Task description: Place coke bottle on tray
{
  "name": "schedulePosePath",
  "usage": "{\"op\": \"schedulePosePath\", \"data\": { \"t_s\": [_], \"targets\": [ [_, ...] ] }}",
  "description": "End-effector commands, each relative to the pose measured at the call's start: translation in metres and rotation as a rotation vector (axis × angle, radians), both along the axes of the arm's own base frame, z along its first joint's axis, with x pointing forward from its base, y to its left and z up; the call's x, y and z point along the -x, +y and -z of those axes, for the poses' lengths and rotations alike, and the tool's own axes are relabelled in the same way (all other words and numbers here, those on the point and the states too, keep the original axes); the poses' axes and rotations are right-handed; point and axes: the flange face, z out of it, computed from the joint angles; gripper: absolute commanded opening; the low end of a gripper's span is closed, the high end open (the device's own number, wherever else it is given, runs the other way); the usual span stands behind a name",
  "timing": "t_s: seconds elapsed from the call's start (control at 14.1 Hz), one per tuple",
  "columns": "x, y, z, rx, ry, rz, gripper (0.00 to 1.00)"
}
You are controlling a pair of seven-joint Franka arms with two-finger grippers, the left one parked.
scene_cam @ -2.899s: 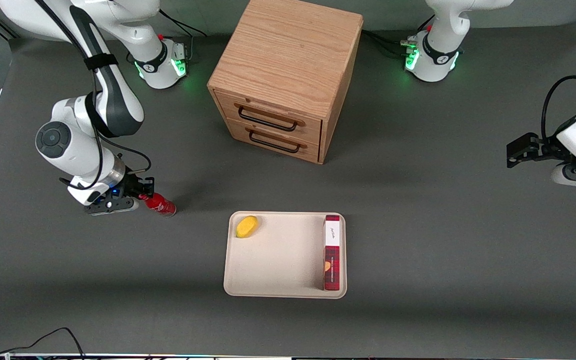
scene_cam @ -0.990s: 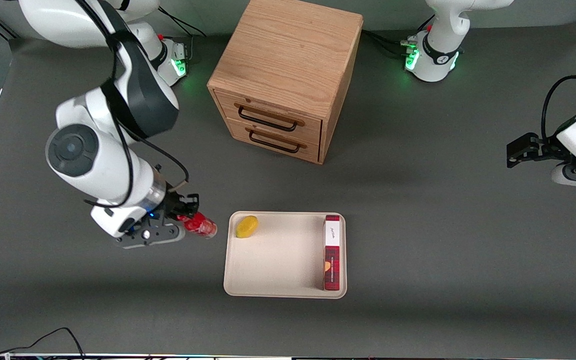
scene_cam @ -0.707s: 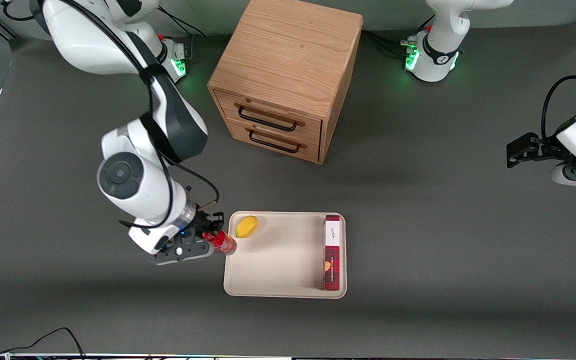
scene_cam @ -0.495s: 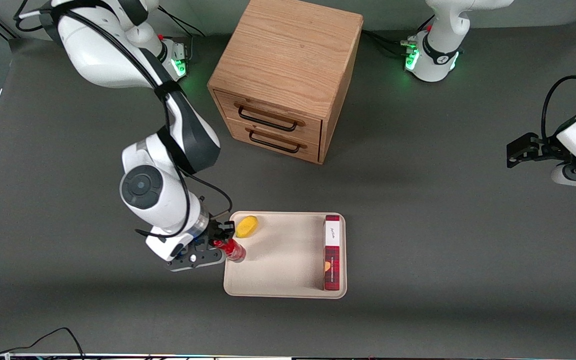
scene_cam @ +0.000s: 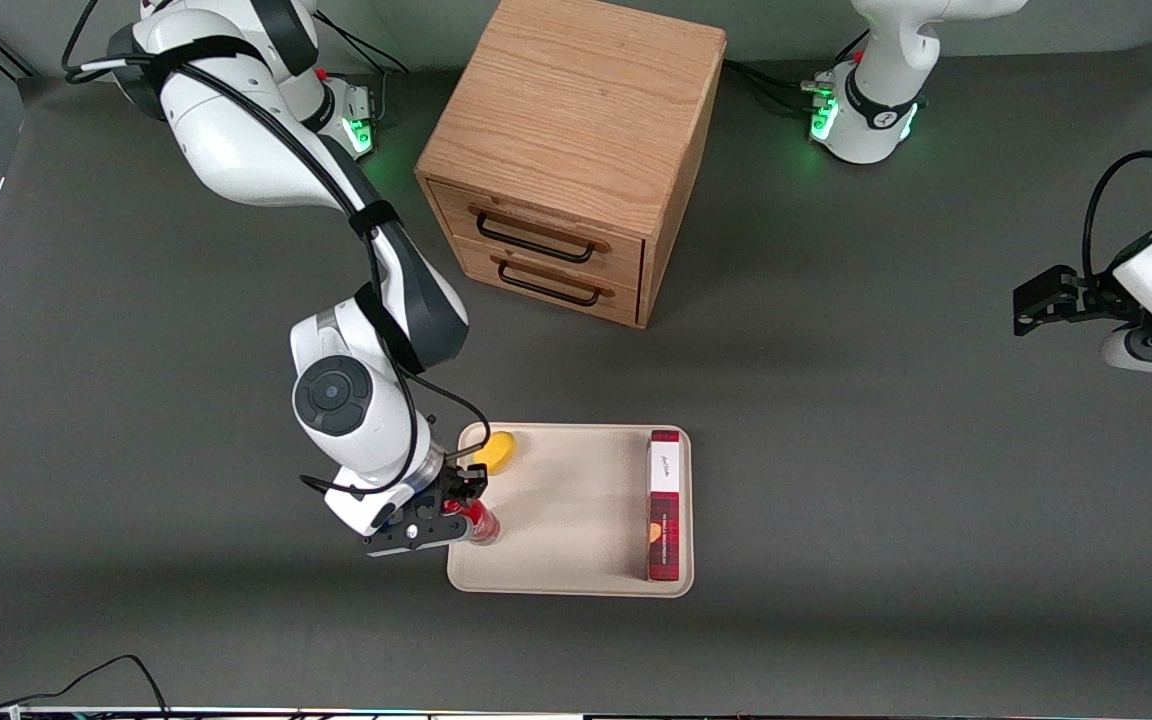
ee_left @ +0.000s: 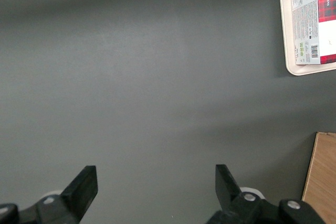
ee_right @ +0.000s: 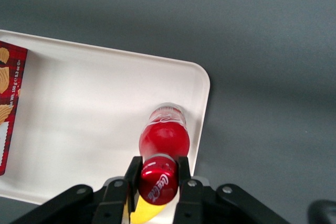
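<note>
Coke bottle (ee_right: 163,139), cap lettered Coca-Cola, gripper (ee_right: 157,178)-clamped over tray (ee_right: 94,103).

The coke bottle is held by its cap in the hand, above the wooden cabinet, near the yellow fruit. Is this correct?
One thing is wrong: the coke bottle is above the tray, just inside its rim, not above the cabinet. The right wrist view shows this. The hand does grip it at the cap, near the yellow fruit.

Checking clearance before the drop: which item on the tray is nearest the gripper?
The yellow lemon-like piece, beside the gripper holding the coke bottle; the plaid box lies along the tray's parked-arm edge.
</note>
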Motion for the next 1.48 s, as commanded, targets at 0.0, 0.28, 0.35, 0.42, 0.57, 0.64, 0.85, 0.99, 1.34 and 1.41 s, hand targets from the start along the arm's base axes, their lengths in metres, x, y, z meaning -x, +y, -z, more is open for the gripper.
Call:
{"op": "schedulePosePath", "data": {
  "t_s": [0.0, 0.28, 0.35, 0.42, 0.57, 0.64, 0.85, 0.99, 1.34, 1.41],
  "targets": [
    [-0.008, 0.005, 0.000, 0.004, -0.041, 0.020, 0.00],
    [-0.010, 0.001, 0.000, 0.006, -0.051, 0.025, 0.75],
    [-0.012, -0.003, -0.001, 0.004, -0.051, 0.030, 0.86],
    [-0.013, -0.005, -0.001, 0.004, -0.051, 0.033, 0.96],
    [-0.013, -0.008, -0.009, 0.001, -0.057, 0.040, 0.99],
    [-0.014, -0.012, -0.022, -0.004, -0.064, 0.045, 0.99],
    [-0.002, -0.051, -0.067, 0.016, 0.023, 0.072, 1.00],
    [0.020, -0.085, -0.092, 0.046, 0.119, 0.051, 1.00],
    [0.096, -0.187, -0.160, 0.048, 0.160, 0.031, 1.00],
    [0.108, -0.204, -0.175, 0.048, 0.167, 0.043, 1.00]
  ]
}}
